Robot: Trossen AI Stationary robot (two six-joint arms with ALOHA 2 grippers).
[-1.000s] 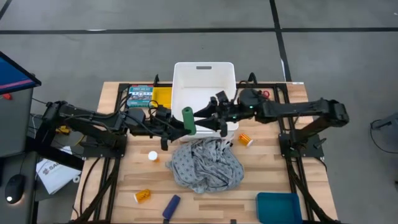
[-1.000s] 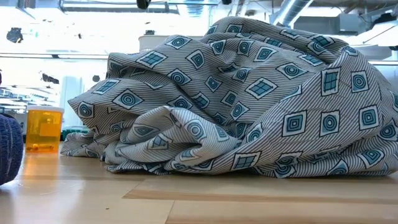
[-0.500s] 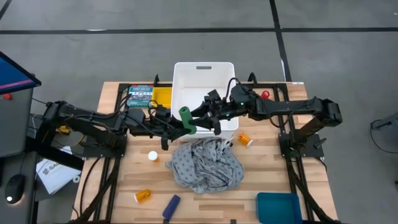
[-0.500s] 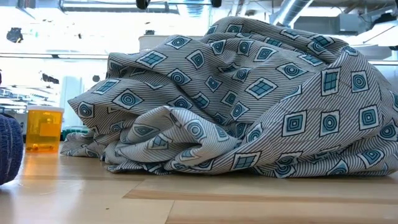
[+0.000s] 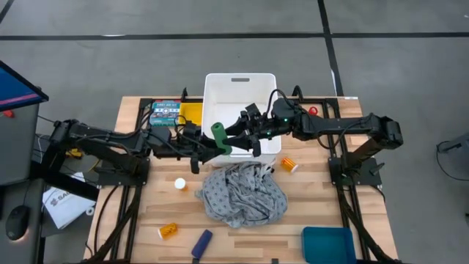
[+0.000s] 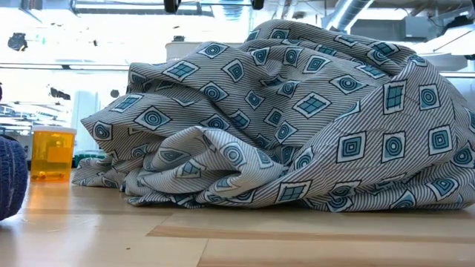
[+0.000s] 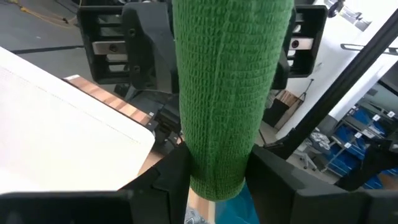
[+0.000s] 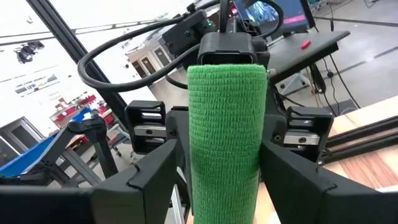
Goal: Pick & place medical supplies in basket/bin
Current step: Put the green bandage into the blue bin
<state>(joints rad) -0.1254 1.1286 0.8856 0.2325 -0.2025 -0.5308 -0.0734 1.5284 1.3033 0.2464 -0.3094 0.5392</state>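
Where both arms meet, green roll point(image 5: 220, 139) clamped in left hand point(image 5: 212, 147), right hand point(image 5: 238, 136) open around it

Two matte-black jointed arms, left point(image 5: 110, 139) and right point(image 5: 344, 128), trail looped black cables; a small green light point(image 5: 286, 119) glows on the right wrist housing.

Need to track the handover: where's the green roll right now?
High view: the green roll sits between the left claw and right claw, over the white bin's near edge.
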